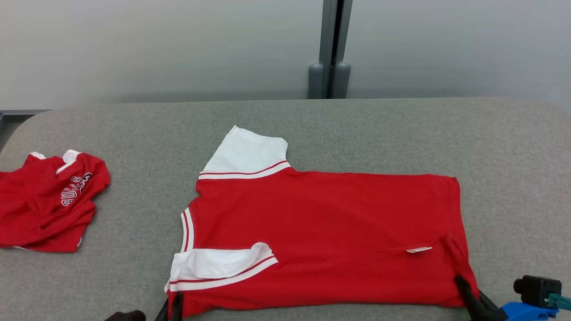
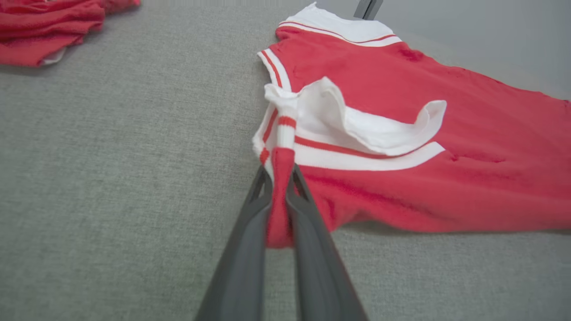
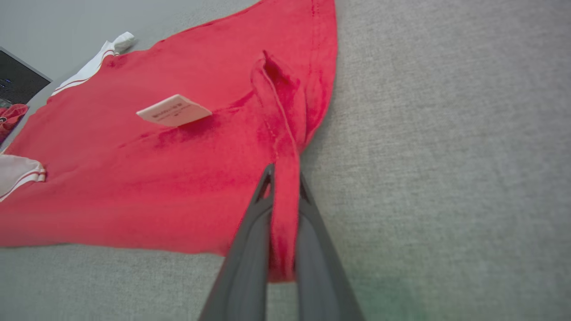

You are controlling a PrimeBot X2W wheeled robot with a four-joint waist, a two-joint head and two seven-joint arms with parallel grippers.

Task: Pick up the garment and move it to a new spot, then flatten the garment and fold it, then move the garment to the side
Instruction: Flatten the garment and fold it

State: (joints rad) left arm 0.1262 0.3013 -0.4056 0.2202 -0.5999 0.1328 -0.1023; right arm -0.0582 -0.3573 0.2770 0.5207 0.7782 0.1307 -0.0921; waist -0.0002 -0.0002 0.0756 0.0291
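Observation:
The garment (image 1: 321,232) is a red shirt with white sleeves, spread sideways on the grey table, collar to the left and hem to the right. One white sleeve (image 1: 245,154) lies flat at the back; the near sleeve (image 1: 218,263) is folded over onto the body. My left gripper (image 2: 281,171) is shut on a pinch of red cloth at the near shoulder corner (image 1: 176,307). My right gripper (image 3: 285,174) is shut on the near hem corner (image 1: 461,285), the cloth bunched between its fingers. A white care label (image 3: 174,110) sticks up near the hem.
A second red shirt (image 1: 44,203) with lettering lies crumpled at the table's left edge. Bare grey table surface (image 1: 401,133) stretches behind and to the right of the garment. A pale wall with a grey post (image 1: 330,49) stands behind the table.

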